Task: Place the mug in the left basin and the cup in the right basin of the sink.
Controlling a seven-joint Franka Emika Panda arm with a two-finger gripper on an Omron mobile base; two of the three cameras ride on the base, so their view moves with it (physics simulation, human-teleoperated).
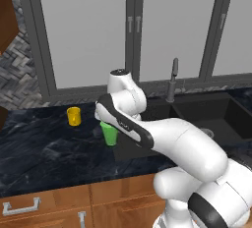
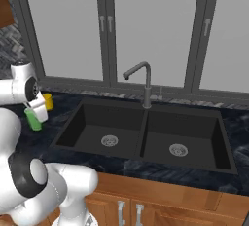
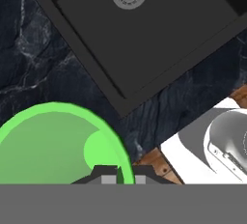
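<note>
Green cup (image 3: 53,141) in hand (image 3: 124,175) (prob. lifted), left of sink (image 2: 146,127)

Bright green tapered plastic cup (image 1: 110,133). Small yellow cylindrical mug (image 1: 74,116). Matte black recessed double-basin sink (image 2: 146,158), silver round drains. Slim dark grey metal faucet (image 2: 144,84). Dark blue-black marbled stone counter (image 1: 44,148), white veining. Warm brown wooden cabinet fronts (image 1: 59,207).
</note>
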